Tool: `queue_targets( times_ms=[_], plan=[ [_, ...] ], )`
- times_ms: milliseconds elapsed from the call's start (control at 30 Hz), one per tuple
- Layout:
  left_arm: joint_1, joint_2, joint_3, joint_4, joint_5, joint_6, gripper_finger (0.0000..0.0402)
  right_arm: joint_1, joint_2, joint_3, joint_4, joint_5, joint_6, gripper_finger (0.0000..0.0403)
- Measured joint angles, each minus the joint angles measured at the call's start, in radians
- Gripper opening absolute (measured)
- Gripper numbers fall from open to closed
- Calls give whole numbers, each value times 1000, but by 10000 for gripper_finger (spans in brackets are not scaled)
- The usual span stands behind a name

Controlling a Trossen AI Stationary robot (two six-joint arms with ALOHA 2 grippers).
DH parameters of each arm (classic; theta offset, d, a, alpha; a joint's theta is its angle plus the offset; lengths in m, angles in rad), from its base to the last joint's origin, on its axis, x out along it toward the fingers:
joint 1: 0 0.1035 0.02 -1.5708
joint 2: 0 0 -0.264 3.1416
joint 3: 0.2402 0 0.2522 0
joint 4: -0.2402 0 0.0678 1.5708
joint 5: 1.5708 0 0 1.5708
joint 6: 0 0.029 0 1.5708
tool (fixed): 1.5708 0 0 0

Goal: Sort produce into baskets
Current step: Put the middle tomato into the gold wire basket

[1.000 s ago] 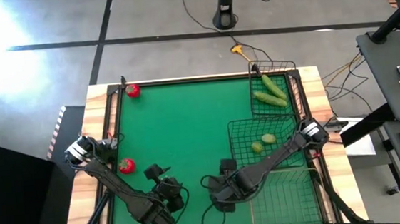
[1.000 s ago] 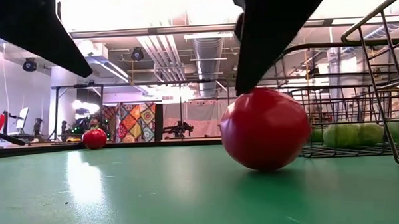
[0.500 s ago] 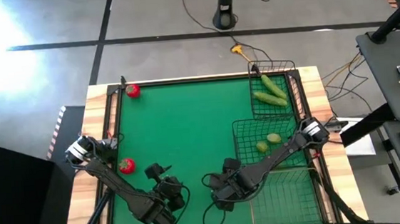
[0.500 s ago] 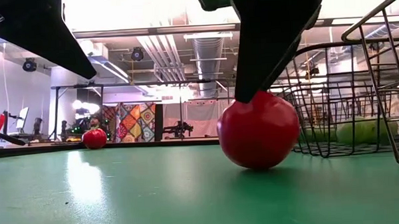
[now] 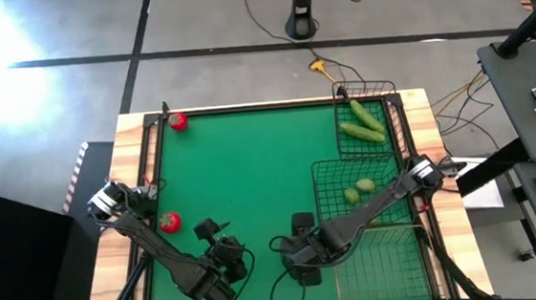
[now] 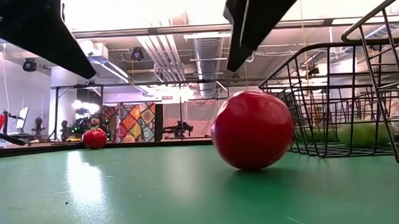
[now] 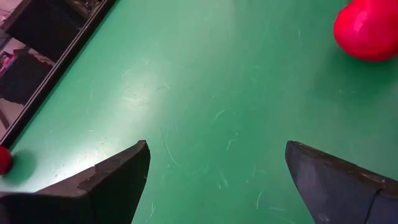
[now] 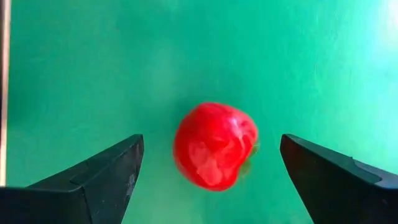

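Note:
My right gripper [image 5: 298, 250] [image 8: 211, 142] is open and hangs just above a round red fruit [image 8: 214, 146] [image 6: 252, 130] that rests on the green table near its near edge. Its fingers stand on either side of the fruit without touching it. My left gripper [image 5: 220, 248] [image 7: 217, 148] is open and empty, to the left of it. Two more red fruits lie on the table, one at the far left corner [image 5: 179, 122] and one at the left edge [image 5: 169, 222]. Two cucumbers [image 5: 362, 123] lie in the narrow dark basket [image 5: 347, 150]. Three yellow-green fruits [image 5: 358, 191] lie in the square dark basket [image 5: 321, 189].
A paler wire basket [image 5: 393, 274] stands at the near right corner, right beside my right arm, with the square basket behind it. The table has a raised black rim [image 5: 136, 179]. Open green surface [image 5: 250, 170] lies between the left fruits and the baskets.
My right gripper has gone up off the red fruit, which its fingertip was touching a second ago. The fruit has rolled a little along the table and stays on it. The square basket with its yellow-green fruits has shifted slightly toward the table's right edge.

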State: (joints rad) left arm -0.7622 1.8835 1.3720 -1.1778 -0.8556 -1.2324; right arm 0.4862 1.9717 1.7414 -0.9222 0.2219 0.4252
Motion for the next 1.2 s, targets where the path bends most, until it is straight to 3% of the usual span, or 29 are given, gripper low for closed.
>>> queue_targets(
  times_ms=[167, 400, 667, 1200],
  plan=[
    [1, 0, 0, 0, 0, 0, 354, -14, 8, 5, -3, -8, -119, 370],
    [1, 0, 0, 3, 1, -3, 354, -42, 58, 4, -16, -127, -266, 370],
    [8, 0, 0, 8, 1, -12, 354, -57, 96, 4, -34, -126, -368, 370],
    [30, 0, 0, 8, 1, -9, 354, -55, 187, 7, -91, -173, -349, 370]
  ],
)
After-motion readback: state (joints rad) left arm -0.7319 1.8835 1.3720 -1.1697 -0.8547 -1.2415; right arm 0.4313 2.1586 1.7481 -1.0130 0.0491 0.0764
